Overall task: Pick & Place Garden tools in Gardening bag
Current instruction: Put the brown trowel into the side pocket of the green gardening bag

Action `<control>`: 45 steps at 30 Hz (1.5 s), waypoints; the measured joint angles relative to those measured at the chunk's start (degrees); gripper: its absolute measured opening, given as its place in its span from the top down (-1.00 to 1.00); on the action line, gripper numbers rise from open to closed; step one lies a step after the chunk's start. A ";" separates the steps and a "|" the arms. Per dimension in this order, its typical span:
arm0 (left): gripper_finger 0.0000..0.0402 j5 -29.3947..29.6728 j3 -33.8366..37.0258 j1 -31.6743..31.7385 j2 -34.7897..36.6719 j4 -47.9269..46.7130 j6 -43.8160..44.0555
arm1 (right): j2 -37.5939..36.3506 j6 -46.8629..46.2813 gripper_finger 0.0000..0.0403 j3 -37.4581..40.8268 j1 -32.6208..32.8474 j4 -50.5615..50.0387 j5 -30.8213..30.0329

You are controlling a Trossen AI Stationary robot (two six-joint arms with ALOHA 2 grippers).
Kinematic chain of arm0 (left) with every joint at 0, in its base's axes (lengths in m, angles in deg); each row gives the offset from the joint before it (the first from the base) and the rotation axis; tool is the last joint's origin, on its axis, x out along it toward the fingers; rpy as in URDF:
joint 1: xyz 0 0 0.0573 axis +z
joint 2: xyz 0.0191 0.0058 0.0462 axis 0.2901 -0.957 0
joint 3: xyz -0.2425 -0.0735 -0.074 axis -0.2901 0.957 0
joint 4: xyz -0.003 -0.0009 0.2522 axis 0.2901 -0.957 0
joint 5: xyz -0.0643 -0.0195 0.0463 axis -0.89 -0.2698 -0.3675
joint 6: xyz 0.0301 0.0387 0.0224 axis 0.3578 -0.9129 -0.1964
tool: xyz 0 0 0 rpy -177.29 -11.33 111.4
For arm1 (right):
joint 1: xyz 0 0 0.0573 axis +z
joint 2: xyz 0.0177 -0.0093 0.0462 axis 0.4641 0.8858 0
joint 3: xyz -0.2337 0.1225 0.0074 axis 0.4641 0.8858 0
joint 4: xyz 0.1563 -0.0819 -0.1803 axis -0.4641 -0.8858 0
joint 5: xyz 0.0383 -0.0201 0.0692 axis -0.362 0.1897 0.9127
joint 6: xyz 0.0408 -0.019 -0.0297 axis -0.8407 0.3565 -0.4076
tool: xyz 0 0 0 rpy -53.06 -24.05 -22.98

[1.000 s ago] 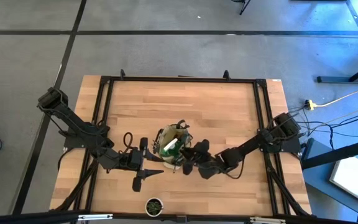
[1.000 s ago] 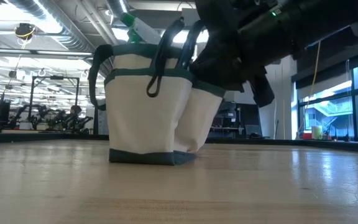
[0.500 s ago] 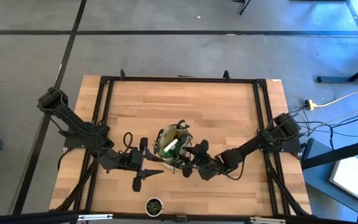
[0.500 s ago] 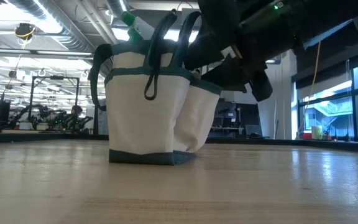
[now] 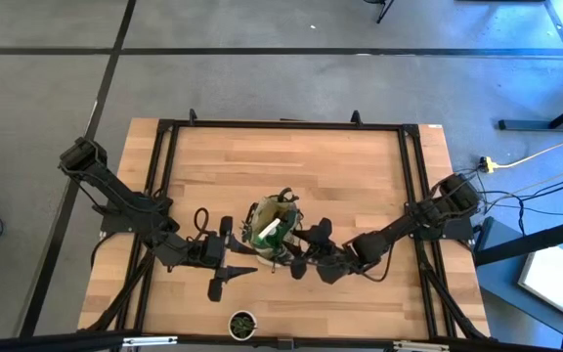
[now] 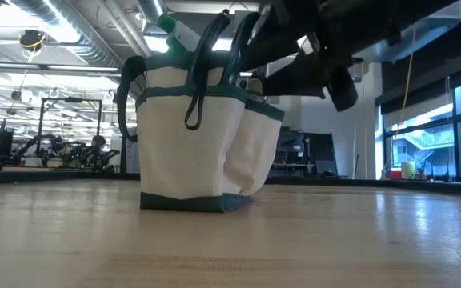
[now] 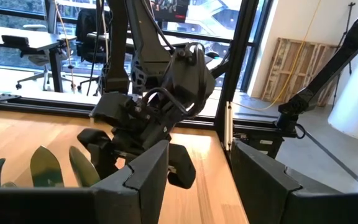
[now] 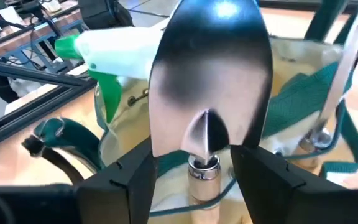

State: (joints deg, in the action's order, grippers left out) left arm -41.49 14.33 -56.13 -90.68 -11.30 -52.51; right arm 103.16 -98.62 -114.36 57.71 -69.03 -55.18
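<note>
The gardening bag [image 6: 190,144] stands upright on the table's middle [image 5: 257,217]. A green spray bottle with a white top [image 8: 123,50] pokes out of its mouth [image 6: 170,28]. A metal trowel stands blade up [image 8: 210,68] at the bag's side nearest my right arm, its handle hidden below. My right gripper [image 8: 194,160] is open, one finger on each side of the trowel's neck [image 8: 202,171] without touching it; it hovers above the bag's rim [image 6: 282,60]. My left gripper [image 7: 197,165] waits open at the bag's other side [image 5: 229,250], with nothing between its fingers.
A small round white pot with a green plant [image 5: 243,323] sits by the table's near edge. The black frame rails [image 5: 281,125] run around the tabletop. Bare wood lies at the far half of the table [image 5: 291,161].
My right gripper has opened and risen a little above the bag's rim, leaving the trowel standing at the bag's side. The bag's side, which it pressed on a second ago, stands free again.
</note>
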 joint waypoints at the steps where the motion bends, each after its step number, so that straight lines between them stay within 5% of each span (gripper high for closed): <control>1: 0.15 0.00 0.00 0.01 0.00 -0.01 -0.01 | 0.02 -0.39 -0.01 0.00 0.01 -0.41 -0.02; 16: 0.15 0.04 0.00 0.01 0.00 -0.01 -0.02 | 0.27 -4.83 0.01 0.00 -0.38 -4.87 1.83; 30: 0.15 0.07 0.00 0.00 0.00 0.01 -0.02 | 0.11 -3.06 0.55 0.00 -2.56 -5.01 15.90; 37: 0.15 0.07 0.00 0.01 0.00 -0.01 -0.02 | 0.11 -0.67 0.37 -1.79 -2.72 -6.73 17.08; 45: 0.15 0.07 0.00 0.02 0.00 -0.01 -0.02 | 0.11 -2.92 -0.06 -7.28 -2.39 -20.13 14.54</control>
State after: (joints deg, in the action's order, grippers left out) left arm -41.43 14.33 -56.11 -90.68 -11.31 -52.53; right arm 103.26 -101.54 -121.64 55.32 -89.16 -40.64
